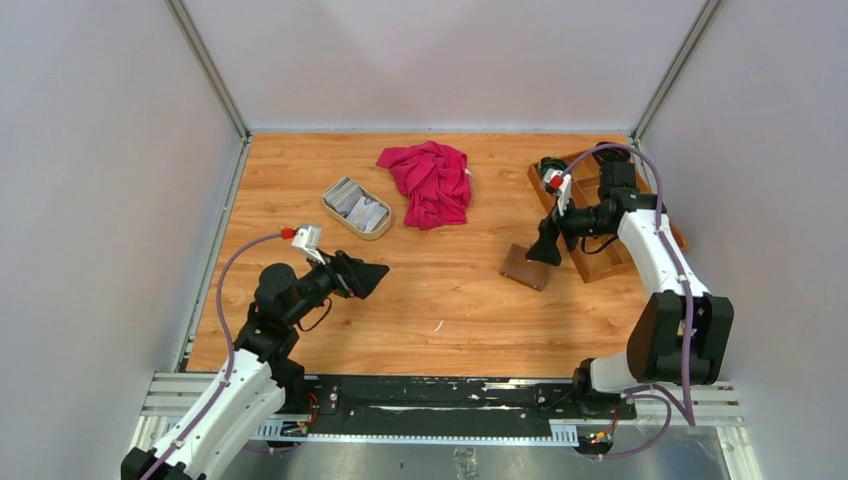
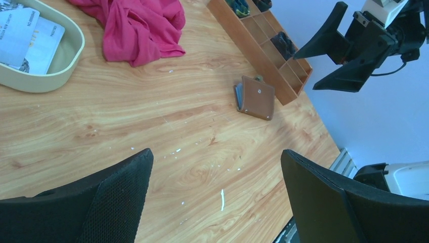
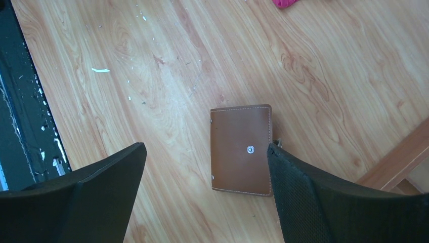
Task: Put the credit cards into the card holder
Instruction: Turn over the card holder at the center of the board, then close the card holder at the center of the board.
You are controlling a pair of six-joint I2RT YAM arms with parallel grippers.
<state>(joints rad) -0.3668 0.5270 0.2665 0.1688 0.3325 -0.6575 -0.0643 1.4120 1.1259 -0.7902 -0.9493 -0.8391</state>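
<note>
The card holder (image 1: 527,265) (image 3: 240,149) is a brown leather wallet, lying closed and flat on the table with its snap stud facing up. My right gripper (image 1: 545,252) (image 3: 205,152) hangs open well above it, its right finger over the holder's right edge and nothing between the fingers. The credit cards (image 1: 358,205) (image 2: 28,35), grey and white, lie stacked in a beige oval dish (image 1: 378,232) (image 2: 45,81). My left gripper (image 1: 370,275) (image 2: 217,172) is open and empty over bare table, well to the left of the holder (image 2: 256,97).
A crumpled pink cloth (image 1: 430,180) (image 2: 136,25) lies at the back, right of the dish. A wooden compartment tray (image 1: 600,262) (image 2: 263,40) with small dark items stands at the right, just behind the holder. White specks dot the table near the front.
</note>
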